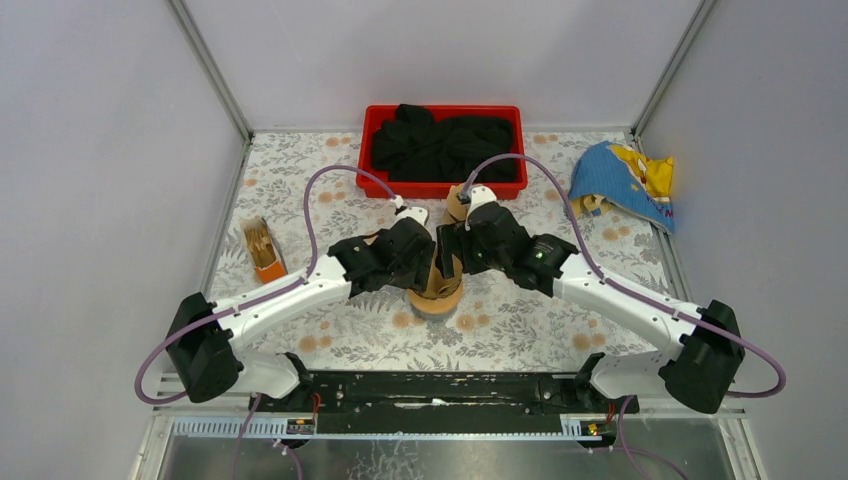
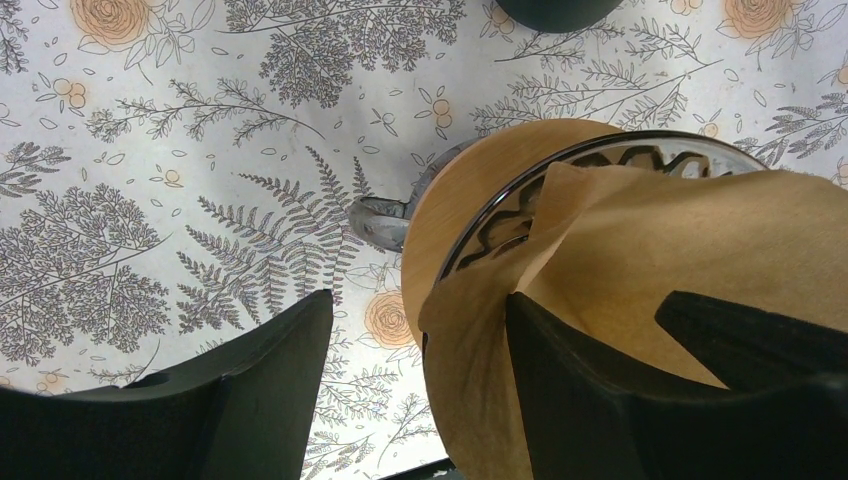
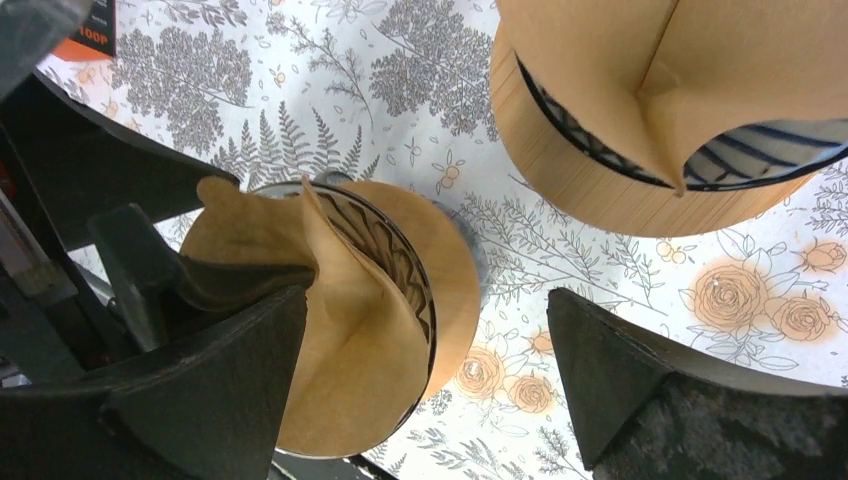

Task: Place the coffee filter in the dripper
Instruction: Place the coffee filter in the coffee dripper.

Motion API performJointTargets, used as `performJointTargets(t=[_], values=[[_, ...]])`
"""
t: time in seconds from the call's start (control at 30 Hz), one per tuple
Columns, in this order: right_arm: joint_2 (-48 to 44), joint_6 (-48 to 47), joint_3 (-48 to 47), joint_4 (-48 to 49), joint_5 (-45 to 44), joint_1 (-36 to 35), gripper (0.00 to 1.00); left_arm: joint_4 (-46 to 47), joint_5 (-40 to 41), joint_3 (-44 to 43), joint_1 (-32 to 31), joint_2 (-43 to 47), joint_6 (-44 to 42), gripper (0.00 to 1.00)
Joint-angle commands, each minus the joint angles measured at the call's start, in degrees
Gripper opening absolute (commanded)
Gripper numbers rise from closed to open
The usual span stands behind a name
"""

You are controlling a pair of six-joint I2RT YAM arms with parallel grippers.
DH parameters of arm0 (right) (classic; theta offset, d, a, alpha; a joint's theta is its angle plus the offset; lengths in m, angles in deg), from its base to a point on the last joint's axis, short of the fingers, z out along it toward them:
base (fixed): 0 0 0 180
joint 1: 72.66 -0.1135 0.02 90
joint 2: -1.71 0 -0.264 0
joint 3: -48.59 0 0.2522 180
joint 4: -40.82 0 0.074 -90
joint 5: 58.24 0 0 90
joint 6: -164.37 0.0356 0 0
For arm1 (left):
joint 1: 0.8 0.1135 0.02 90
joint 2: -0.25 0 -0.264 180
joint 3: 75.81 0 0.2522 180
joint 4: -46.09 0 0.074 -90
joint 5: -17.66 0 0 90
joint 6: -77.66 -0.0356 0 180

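Your coffee filter (image 3: 340,340) stands crumpled inside the dripper (image 3: 455,270). Both pincers gape wide: left gripper (image 2: 418,300) straddles the filter's edge, right gripper (image 3: 428,295) is above the dripper's rim. Left of the dripper, an orange box (image 3: 80,38) reads "100P".

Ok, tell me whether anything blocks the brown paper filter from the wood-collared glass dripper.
Nothing separate does. The brown paper filter already stands creased in the wood-collared glass dripper's mouth, with a finger of the left hand against it.

Table (image 1: 520,325): dripper (image 1: 436,297), red bin (image 1: 368,140), cloth (image 1: 615,180), box (image 1: 263,252)
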Motion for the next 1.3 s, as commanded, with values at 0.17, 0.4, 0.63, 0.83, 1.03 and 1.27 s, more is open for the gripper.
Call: performJointTargets(t=[0.17, 0.4, 0.63, 0.83, 1.03, 1.27], values=[[3.32, 0.19, -0.88, 4.48, 0.29, 0.73, 0.98, 3.15, -0.43, 0.46, -0.26, 1.13, 0.13, 0.71], [4.29, 2.15, 2.88, 6.31, -0.44, 0.71, 0.98, 3.17, -0.47, 0.55, -0.26, 1.41, 0.24, 0.71], [4.74, 1.97, 4.16, 5.19, 0.21, 0.72, 0.98, 3.12, -0.40, 0.96, -0.27, 1.73, 0.58, 0.71], [5.69, 0.71, 2.97, 1.59, -1.91, 0.71, 0.97, 3.22, -0.22, 1.24, -0.31, 1.89, 0.97, 0.71], [5.66, -0.17, 2.74, 1.07, -1.06, 0.70, 0.97, 4.05, -0.25, 2.35, -0.27, 2.55, 1.94, 0.71], [5.07, 0.08, 2.32, 2.37, 3.12, 0.69, 0.97, 4.34, -1.03, 2.09, -0.27, 1.98, 3.08, 0.72]])
